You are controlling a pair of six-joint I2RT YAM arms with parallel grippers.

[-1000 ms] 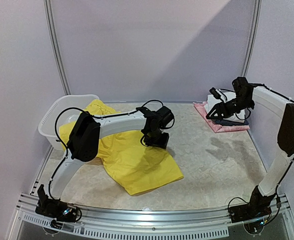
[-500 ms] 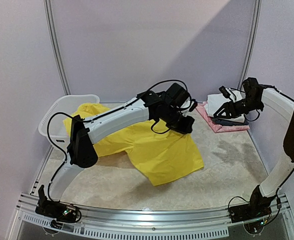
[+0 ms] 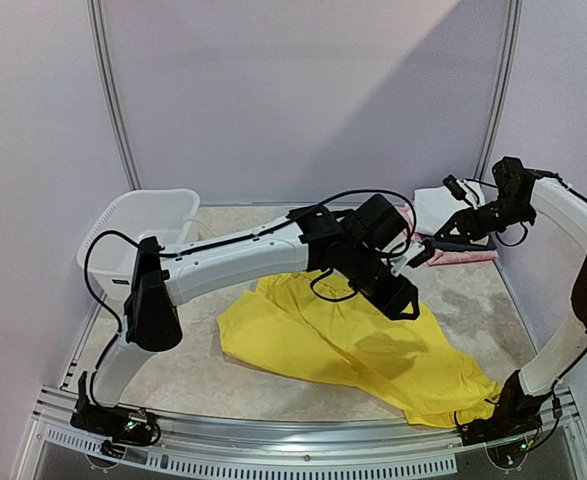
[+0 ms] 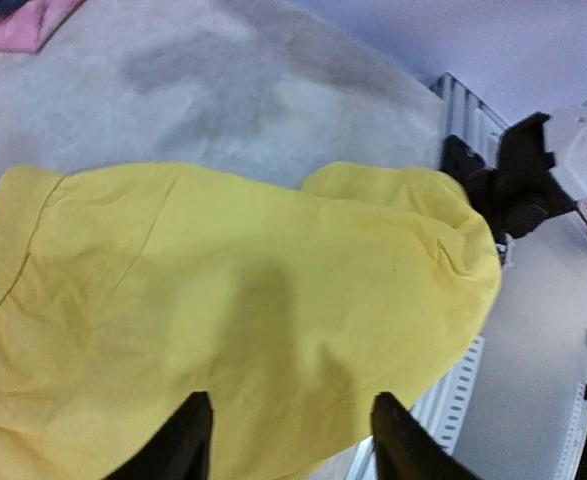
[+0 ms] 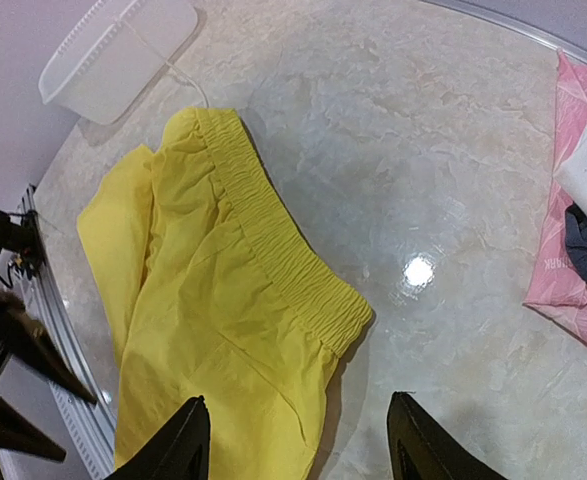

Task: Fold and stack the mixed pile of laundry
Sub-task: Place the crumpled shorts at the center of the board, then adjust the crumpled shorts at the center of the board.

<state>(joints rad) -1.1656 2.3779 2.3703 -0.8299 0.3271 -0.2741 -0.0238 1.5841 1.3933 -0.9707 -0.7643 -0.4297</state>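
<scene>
The shorts point(image 3: 313, 345), draped from the basket point(image 3: 113, 235) a second ago, now lie spread on the surface point(image 3: 473, 300) from its middle to the near-right corner, likely ready for flattening. The left gripper point(image 3: 401, 300) hangs well above them, spread and apparently holding nothing. The right gripper point(image 5: 298, 445) is spread and empty. The shorts' long axis runs diagonally from left to near right, and the waistband point(image 5: 273, 240) faces the far side.
</scene>
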